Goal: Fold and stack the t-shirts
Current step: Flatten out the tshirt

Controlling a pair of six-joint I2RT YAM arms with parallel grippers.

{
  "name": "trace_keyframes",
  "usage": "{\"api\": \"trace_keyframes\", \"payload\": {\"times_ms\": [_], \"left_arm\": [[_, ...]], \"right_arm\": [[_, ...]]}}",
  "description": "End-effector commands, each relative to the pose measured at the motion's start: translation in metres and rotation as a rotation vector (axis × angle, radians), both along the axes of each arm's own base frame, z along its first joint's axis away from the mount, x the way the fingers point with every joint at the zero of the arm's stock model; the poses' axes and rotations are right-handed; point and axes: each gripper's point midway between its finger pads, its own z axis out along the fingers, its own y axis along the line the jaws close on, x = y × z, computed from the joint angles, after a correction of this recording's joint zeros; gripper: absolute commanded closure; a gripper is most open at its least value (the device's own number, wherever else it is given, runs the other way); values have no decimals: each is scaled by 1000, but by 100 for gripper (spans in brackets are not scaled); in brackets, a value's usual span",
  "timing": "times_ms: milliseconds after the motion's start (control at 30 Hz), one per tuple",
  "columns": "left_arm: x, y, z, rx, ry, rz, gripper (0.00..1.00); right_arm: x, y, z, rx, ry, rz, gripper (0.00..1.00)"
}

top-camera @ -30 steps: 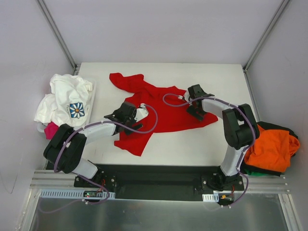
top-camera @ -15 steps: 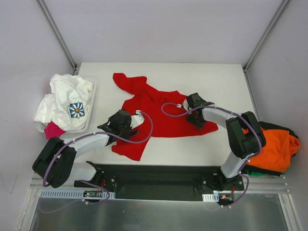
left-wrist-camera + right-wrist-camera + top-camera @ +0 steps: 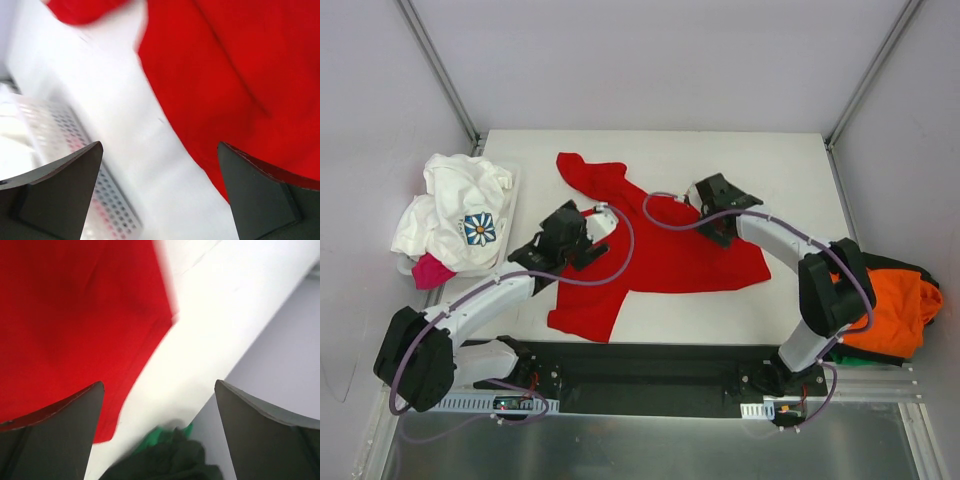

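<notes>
A plain red t-shirt (image 3: 665,255) lies spread on the white table (image 3: 790,170), one sleeve reaching to the far left. My left gripper (image 3: 560,238) hovers over its left edge, open and holding nothing. The left wrist view shows the red t-shirt (image 3: 225,75) under the right finger and bare table between the fingertips (image 3: 60,190). Over the shirt's upper right part my right gripper (image 3: 716,205) is open and holds nothing. The right wrist view shows the red t-shirt (image 3: 75,315) on the left and a dark green t-shirt (image 3: 165,457) below.
A white basket (image 3: 510,215) at the left table edge holds a white t-shirt with a blue flower print (image 3: 460,210) and a pink one (image 3: 425,270). An orange t-shirt (image 3: 885,305) lies on dark cloth off the table's right edge. Grey walls enclose the table.
The red t-shirt now lies flatter and wider, its lower edge nearer the front. My left gripper moved up, staying nearly in place. My right gripper moved left and farther back. Both stayed open.
</notes>
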Motion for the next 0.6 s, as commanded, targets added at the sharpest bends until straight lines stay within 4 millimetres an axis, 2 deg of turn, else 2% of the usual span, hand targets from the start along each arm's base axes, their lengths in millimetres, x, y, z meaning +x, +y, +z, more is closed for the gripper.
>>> {"api": "trace_keyframes", "payload": {"times_ms": [0, 33, 100, 133, 200, 233, 400, 467, 567], "left_arm": [[39, -20, 97, -177, -218, 36, 1], [47, -24, 110, -188, -239, 40, 1], [58, -24, 120, -199, -270, 58, 1], [64, -26, 118, -192, -265, 63, 1], [70, -25, 117, -184, -272, 74, 1], [73, -24, 109, -172, -261, 80, 0], [86, -11, 104, -179, -282, 142, 0], [93, 5, 104, -186, -294, 204, 1], [98, 20, 106, -220, -308, 255, 1]], "right_arm": [[68, 34, 78, 93, -220, -2, 3], [77, 40, 81, 95, -220, 11, 3], [90, 51, 80, 93, -195, 32, 3], [101, 58, 73, 88, -168, 40, 4], [109, 73, 60, 123, -129, 68, 3], [113, 80, 49, 133, -103, 75, 1], [116, 104, 23, 161, -39, 134, 3], [117, 111, 16, 174, -17, 148, 4], [115, 118, 11, 185, 8, 163, 4]]}}
